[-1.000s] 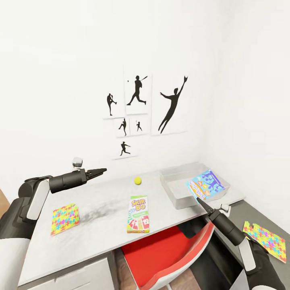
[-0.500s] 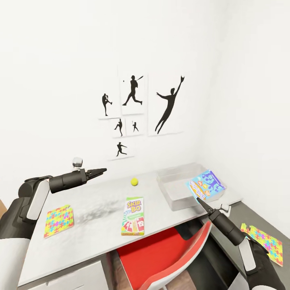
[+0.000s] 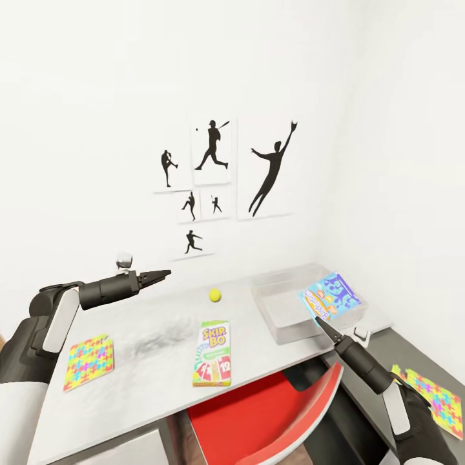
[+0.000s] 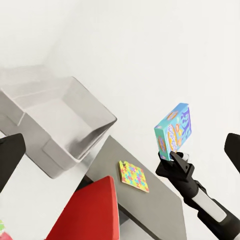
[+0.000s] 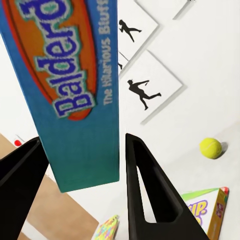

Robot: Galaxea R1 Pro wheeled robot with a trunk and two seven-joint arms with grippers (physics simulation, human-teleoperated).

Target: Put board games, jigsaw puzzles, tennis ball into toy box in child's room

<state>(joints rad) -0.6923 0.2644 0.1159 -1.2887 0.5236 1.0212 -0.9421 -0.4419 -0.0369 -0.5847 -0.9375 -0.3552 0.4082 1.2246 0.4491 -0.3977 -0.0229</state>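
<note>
We read this as child's bedroom in home. Baseball-player silhouette prints [image 3: 226, 177] hang on white wall. Pale desk [image 3: 155, 336] carries Skip-Bo game [image 3: 212, 354], bright jigsaw squares [image 3: 89, 361], tennis ball [image 3: 215, 295], grey toy bin [image 3: 303, 310]. Red chair [image 3: 271, 413] tucked beneath.

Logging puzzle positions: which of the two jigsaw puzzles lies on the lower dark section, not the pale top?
The jigsaw puzzle by the right arm; the other jigsaw puzzle lies on the pale top.

"SKIP-BO" on green card box [image 3: 212, 354]; "Balderd…", "The Hilarious Bluff…" on blue box [image 5: 75, 90].
</note>
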